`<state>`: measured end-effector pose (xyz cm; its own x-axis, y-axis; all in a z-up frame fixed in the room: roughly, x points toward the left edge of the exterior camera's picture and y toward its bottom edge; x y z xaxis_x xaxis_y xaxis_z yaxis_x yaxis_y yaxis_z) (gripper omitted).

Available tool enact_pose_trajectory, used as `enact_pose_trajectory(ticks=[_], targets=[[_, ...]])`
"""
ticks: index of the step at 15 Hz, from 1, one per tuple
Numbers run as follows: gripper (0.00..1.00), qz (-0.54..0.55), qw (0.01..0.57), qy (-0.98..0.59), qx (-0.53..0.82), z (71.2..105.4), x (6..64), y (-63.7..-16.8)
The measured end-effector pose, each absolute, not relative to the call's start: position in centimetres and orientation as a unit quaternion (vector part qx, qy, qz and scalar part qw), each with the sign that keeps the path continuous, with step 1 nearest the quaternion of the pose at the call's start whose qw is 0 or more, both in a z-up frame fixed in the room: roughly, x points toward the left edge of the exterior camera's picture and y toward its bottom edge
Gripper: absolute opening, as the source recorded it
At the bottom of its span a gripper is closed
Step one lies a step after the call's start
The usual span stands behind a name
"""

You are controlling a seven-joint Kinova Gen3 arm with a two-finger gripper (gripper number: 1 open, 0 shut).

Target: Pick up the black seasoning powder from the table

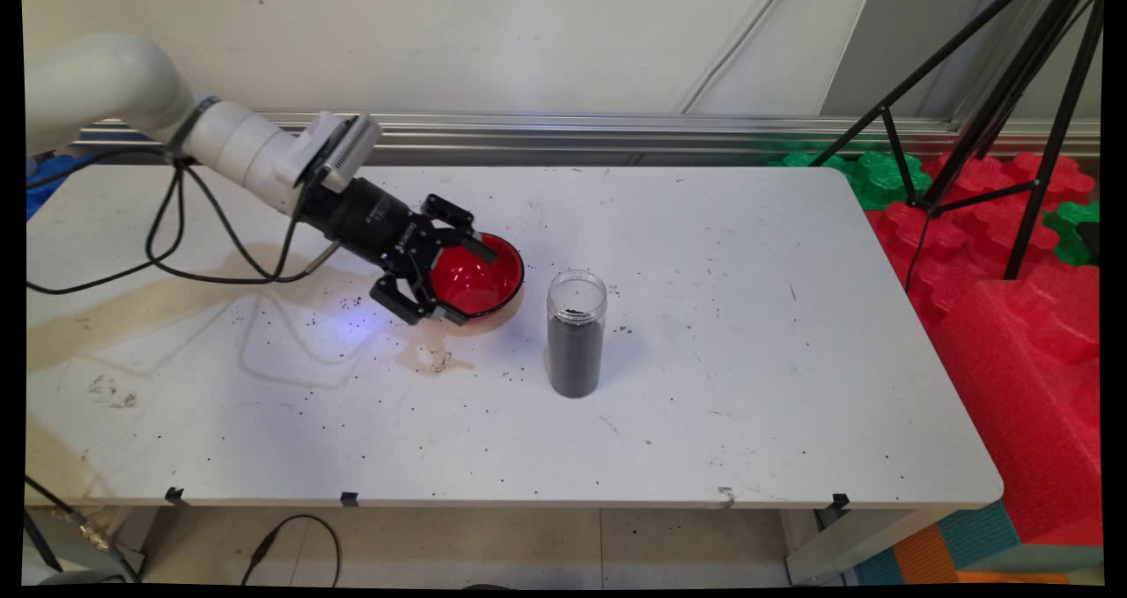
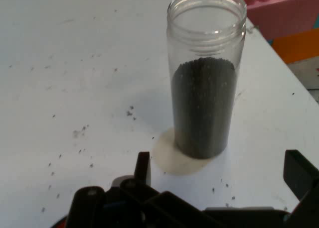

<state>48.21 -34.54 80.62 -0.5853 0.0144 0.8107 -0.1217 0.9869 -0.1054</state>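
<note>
Gripper point(image 1: 445, 279), fingers spread in the air above the red bowl's point(image 1: 484, 285) left side; upright jar point(image 1: 576, 334) of dark grains stands just beyond, to its right.

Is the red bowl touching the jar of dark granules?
Apart. The main view shows a strip of bare white table between the red bowl and the jar, which stands to the bowl's right.
</note>
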Motion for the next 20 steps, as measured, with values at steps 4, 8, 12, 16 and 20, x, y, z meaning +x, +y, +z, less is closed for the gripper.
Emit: enact_pose_trajectory(ticks=[4, 8, 12, 16, 20], targets=[[1.0, 0.066, 0.459, -0.886, 0.01, 80.1, 47.0, -35.8], [1.0, 0.058, 0.463, -0.884, -0.009, 79.6, 45.8, -37.1], [1.0, 0.049, 0.466, -0.883, -0.024, 79.1, 44.7, -38.3], [1.0, 0.038, 0.468, -0.882, -0.037, 78.6, 43.4, -39.5], [1.0, 0.027, 0.469, -0.882, -0.047, 78.2, 42.3, -40.6]])
